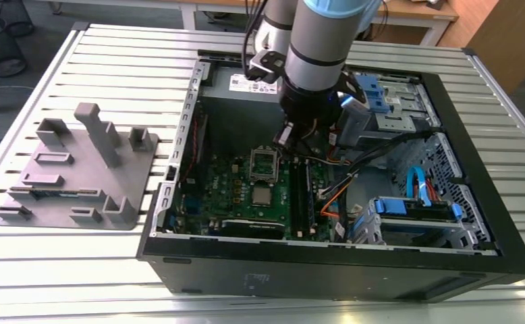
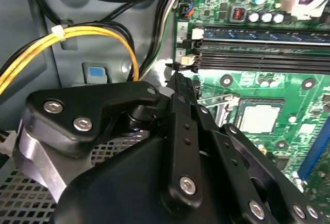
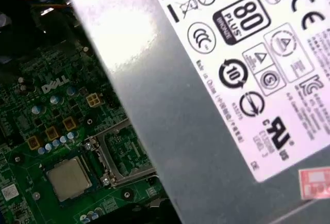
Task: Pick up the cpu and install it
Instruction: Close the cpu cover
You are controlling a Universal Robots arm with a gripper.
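Note:
The cpu [image 1: 260, 196] is a small silver square lying flat in the socket of the green motherboard [image 1: 235, 202] inside the open computer case. It also shows in the first wrist view [image 3: 68, 178] and the second wrist view [image 2: 259, 118]. The socket's metal frame [image 3: 124, 154] stands hinged open beside the chip. My gripper [image 1: 285, 138] hangs over the board, a little behind the socket and above it, not touching the cpu. In the second wrist view the black fingers [image 2: 178, 92] meet at the gripper's tip [image 2: 175, 79], shut, with nothing seen between them.
The grey power supply [image 3: 232, 79] sits close to the wrist. Yellow cables [image 2: 77, 35] and memory slots [image 2: 258, 48] lie near the gripper. Blue drive bays [image 1: 411, 209] fill the case's right side in the exterior view. A grey plastic holder [image 1: 73, 175] stands on the slatted table [image 1: 109, 67] at the left.

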